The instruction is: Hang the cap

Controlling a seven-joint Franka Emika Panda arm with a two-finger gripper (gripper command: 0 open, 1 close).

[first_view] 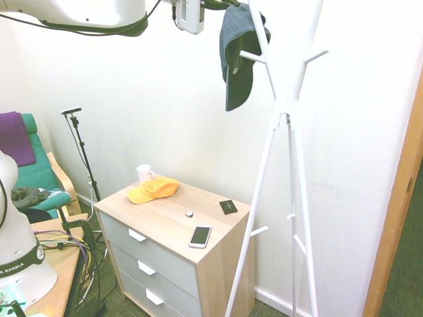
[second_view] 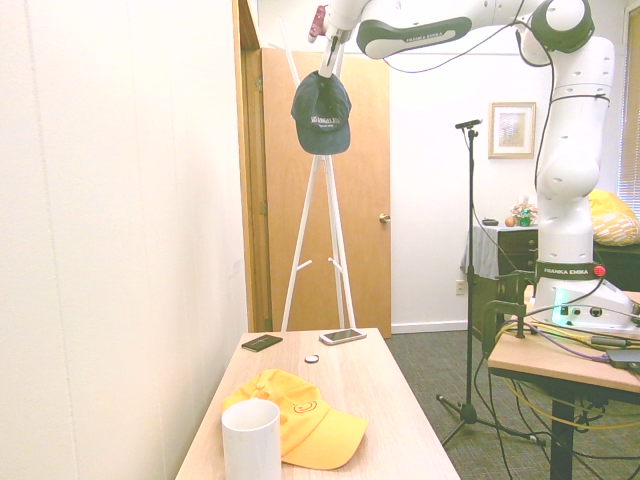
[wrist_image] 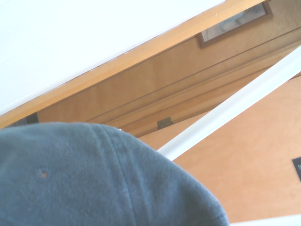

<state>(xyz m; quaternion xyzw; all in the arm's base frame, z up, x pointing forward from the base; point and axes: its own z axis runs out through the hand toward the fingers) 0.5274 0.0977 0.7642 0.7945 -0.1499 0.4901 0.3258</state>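
Note:
The dark navy cap (first_view: 238, 49) hangs high up, brim pointing down, against the white coat rack (first_view: 289, 105). One upper peg (first_view: 252, 58) of the rack crosses the cap's open side; I cannot tell whether the cap rests on it. My gripper (first_view: 227, 5) is at the top edge of the picture, shut on the crown of the cap. In the second exterior view the cap (second_view: 322, 105) shows its pale lettering and dangles from the gripper (second_view: 325, 72) in front of the rack (second_view: 322, 200). Navy fabric of the cap (wrist_image: 94, 179) fills the lower wrist view.
Below stands a wooden dresser (first_view: 168, 221) carrying a yellow-orange cap (first_view: 153, 189), a white mug (first_view: 144, 174), a phone (first_view: 200, 236), a dark wallet (first_view: 229, 207) and a small round object (first_view: 189, 213). A wooden door (second_view: 365, 190) is behind the rack. A green chair (first_view: 36, 175) sits left.

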